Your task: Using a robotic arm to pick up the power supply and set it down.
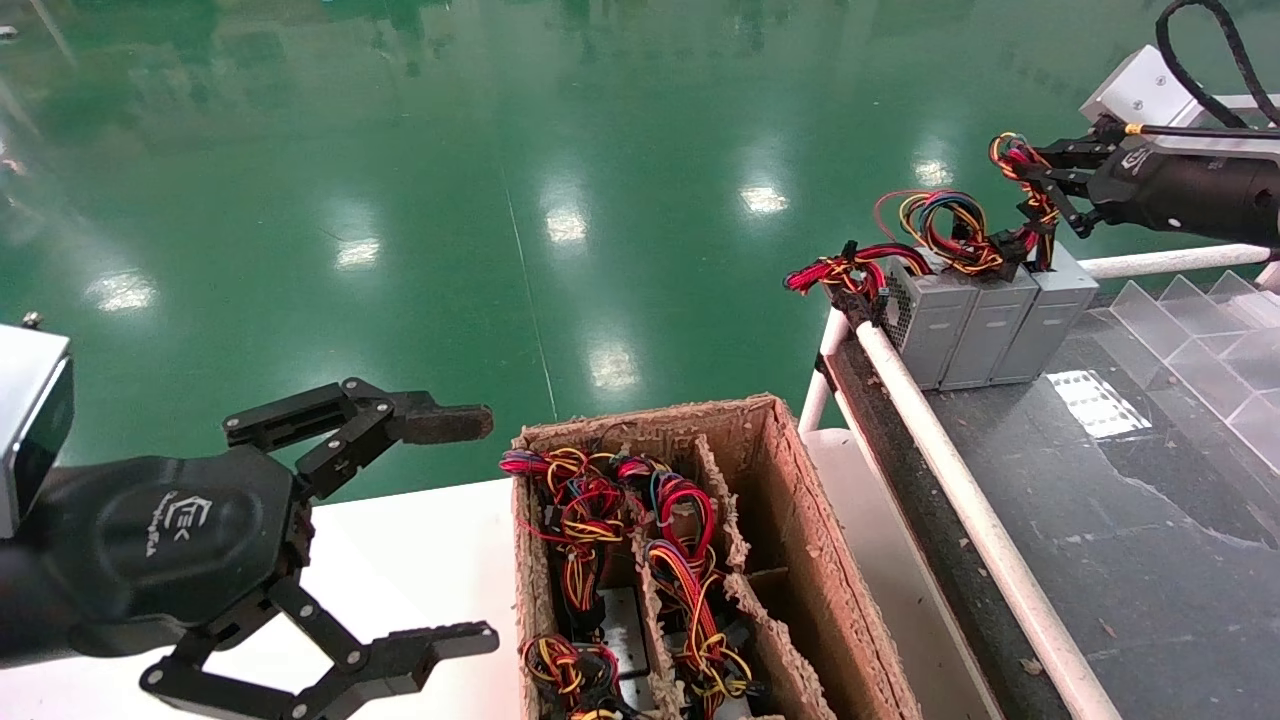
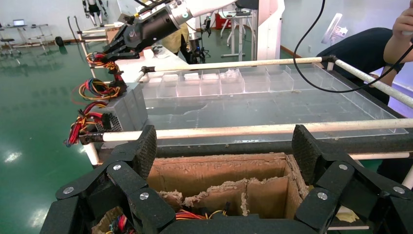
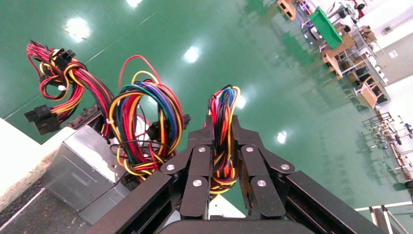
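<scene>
Meanwhile the cardboard box (image 1: 800, 520) holds wired units, the right pincer (image 1: 1030, 185) clamps the power supply (image 1: 1050, 320)'s wires, the left pincer (image 1: 460, 530) gapes idle.

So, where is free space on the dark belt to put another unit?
Bare dark belt lies between the white rail and clear dividers. The far corner is crowded: three power supplies, the right gripper clamping one's wire bundle.

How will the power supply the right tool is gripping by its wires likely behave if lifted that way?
The right tool is shut on the wire bundle, not the metal case. The wires look floppy, so the power supply would probably dangle and swing. Its boxy metal body suggests weight, so the wires could slip. Standing upright beside two similar units, it may tip or nudge them.
</scene>
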You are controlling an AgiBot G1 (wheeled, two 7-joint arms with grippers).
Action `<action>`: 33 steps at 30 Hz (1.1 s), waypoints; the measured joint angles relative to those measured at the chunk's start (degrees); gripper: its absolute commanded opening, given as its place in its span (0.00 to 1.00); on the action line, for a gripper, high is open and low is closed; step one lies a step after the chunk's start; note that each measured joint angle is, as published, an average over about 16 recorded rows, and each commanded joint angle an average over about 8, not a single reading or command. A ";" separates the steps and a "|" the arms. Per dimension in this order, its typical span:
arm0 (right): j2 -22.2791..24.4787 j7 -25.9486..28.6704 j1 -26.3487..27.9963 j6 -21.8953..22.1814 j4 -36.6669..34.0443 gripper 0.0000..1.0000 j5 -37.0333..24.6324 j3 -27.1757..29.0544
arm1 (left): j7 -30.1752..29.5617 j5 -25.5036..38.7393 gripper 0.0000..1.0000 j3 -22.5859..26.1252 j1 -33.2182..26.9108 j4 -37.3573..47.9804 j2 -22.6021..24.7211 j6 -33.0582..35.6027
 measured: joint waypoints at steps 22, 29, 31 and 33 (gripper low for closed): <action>0.89 0.29 0.67 -0.14 -0.34 1.00 -0.37 -0.26 | 0.02 -0.02 1.00 0.03 -0.01 0.00 -0.01 -0.01; 1.81 0.50 1.48 -1.32 -0.01 1.00 0.82 0.56 | 0.02 -0.03 1.00 0.04 -0.01 0.00 -0.02 -0.02; 2.18 0.63 1.73 -1.95 0.14 1.00 1.51 1.02 | 0.02 -0.03 1.00 0.04 -0.01 0.00 -0.02 -0.02; 2.56 0.80 1.87 -2.62 0.39 1.00 2.25 1.49 | 0.02 -0.03 1.00 0.04 -0.01 0.01 -0.02 -0.02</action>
